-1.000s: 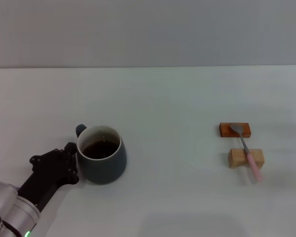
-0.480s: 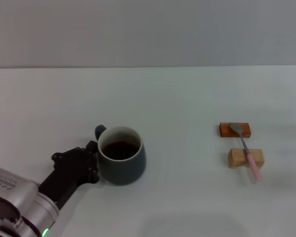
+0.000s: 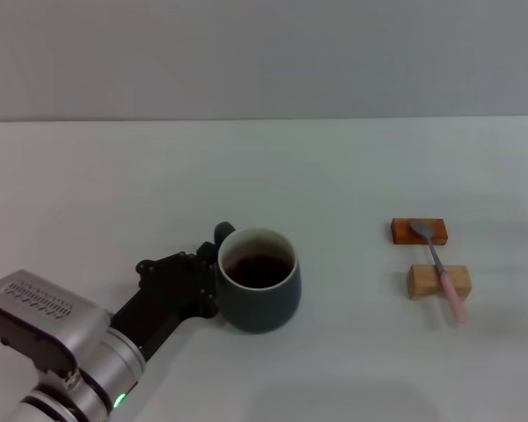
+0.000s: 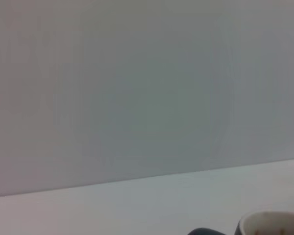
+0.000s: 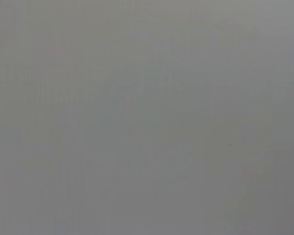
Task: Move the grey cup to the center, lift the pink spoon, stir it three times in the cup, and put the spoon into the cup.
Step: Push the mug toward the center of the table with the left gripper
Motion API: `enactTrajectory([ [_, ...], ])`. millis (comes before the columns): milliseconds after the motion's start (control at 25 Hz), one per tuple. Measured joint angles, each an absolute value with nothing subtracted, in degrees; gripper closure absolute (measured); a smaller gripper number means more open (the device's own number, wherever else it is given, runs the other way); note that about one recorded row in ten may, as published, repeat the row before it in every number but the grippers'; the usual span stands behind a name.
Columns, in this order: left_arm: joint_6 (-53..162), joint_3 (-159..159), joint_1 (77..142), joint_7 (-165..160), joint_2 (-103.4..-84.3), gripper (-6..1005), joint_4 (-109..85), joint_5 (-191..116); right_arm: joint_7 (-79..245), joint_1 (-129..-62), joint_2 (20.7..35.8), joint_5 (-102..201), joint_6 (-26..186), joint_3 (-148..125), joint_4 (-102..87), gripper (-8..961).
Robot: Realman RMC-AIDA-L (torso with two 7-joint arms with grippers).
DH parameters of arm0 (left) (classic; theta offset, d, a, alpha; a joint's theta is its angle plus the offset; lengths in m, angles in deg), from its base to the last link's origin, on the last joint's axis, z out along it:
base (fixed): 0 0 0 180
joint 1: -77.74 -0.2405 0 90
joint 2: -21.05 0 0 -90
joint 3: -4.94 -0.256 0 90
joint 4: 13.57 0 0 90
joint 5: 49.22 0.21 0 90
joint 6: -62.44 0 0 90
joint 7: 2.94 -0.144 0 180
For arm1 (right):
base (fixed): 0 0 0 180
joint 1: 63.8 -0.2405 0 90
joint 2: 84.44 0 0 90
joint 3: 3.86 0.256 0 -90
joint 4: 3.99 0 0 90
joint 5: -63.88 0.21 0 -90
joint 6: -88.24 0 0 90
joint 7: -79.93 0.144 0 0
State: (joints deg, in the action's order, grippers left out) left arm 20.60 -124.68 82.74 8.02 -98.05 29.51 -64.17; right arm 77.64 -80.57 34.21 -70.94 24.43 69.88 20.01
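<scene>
Head view: I see left gripper (image 3: 207, 280) pressed against handle side of grey cup (image 3: 260, 293); cannot tell whether it is spread or pinching. Cup stands upright on white table (image 3: 334, 176), dark liquid inside. Pink spoon (image 3: 442, 270) well apart to right, resting across red block (image 3: 418, 231) and wooden block (image 3: 438, 281). Right gripper out of sight.

Left wrist view: I see only cup rim (image 4: 272, 224) at edge, table, wall.

Right wrist view: plain grey, nothing to tell.

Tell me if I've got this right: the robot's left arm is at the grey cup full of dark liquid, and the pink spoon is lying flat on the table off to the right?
Not quite. The head view shows the pink spoon propped on two small blocks, not flat on the table. The rest holds: the left gripper is at the grey cup, which holds dark liquid.
</scene>
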Motion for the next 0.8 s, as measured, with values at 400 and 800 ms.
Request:
enactTrajectory([
  [400,20.61,-125.47,83.36,7.78,-98.05,1001,29.28,-65.5,77.64,-80.4,34.26,-71.02,24.45,69.88,20.11,255],
  [800,19.11,-117.21,84.36,7.41,-97.49,1001,27.22,-65.88,77.6,-80.02,34.9,-71.34,24.93,64.35,21.0,255],
])
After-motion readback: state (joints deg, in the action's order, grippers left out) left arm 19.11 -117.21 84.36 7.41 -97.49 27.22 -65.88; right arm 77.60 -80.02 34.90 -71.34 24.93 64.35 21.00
